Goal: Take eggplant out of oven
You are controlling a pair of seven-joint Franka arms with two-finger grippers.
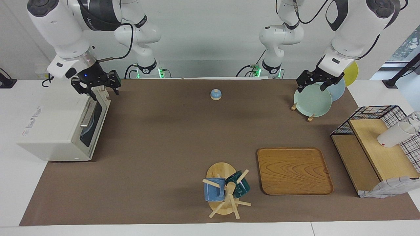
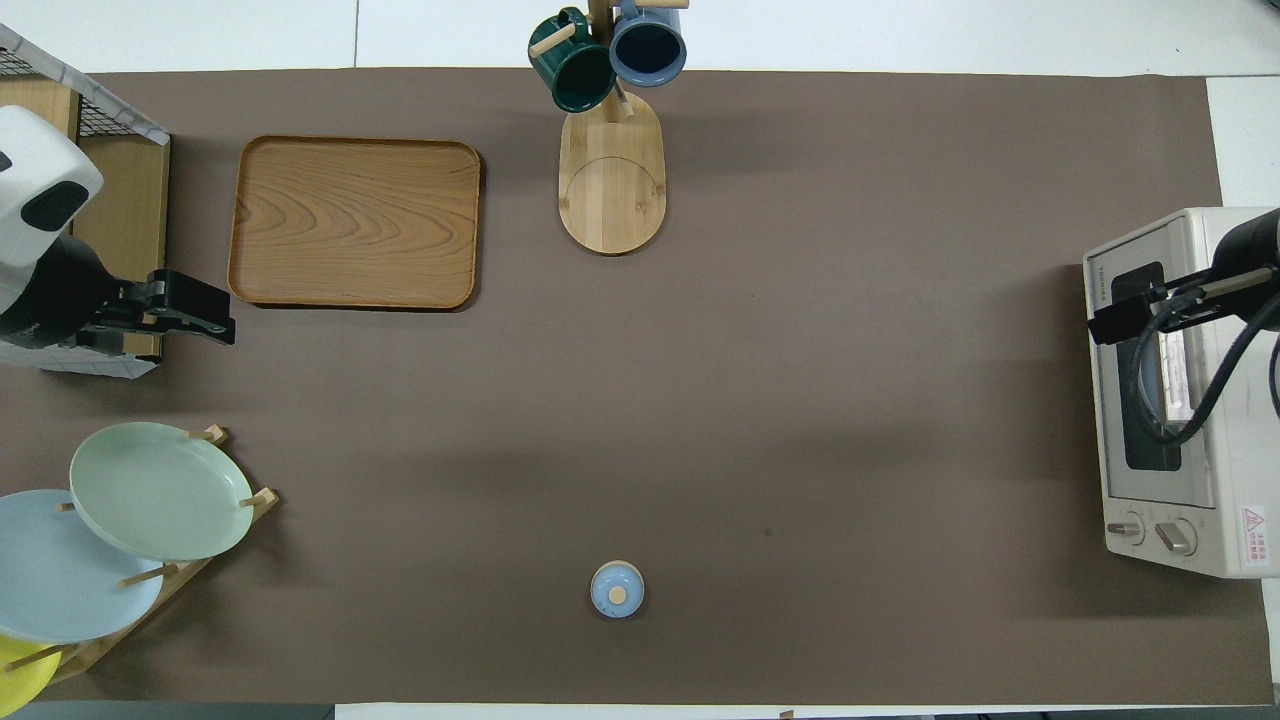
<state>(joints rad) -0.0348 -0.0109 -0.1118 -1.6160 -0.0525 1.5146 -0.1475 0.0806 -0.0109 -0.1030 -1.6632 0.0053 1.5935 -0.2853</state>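
Hovering over one oven [image 1: 59, 127], right pincer [image 1: 97, 88] spread, left pincer [image 1: 314, 83] wide, two mugs [image 1: 214, 189]

Oven [image 1: 55, 127]: boxy cream-white toaster oven at the right arm's end of the counter, standing partly on the brown mat. Its front faces the middle of the counter. Glass-windowed door [image 1: 90, 123] is shut, upright, with a metal bar handle [image 1: 87, 114] along its upper edge. Two knobs [image 2: 1150, 533] sit on the front panel at the end nearer the robots. A red warning sticker [image 2: 1253, 524] marks the top. A pale bluish round shape shows behind the glass. Eggplant: not visible in either view.
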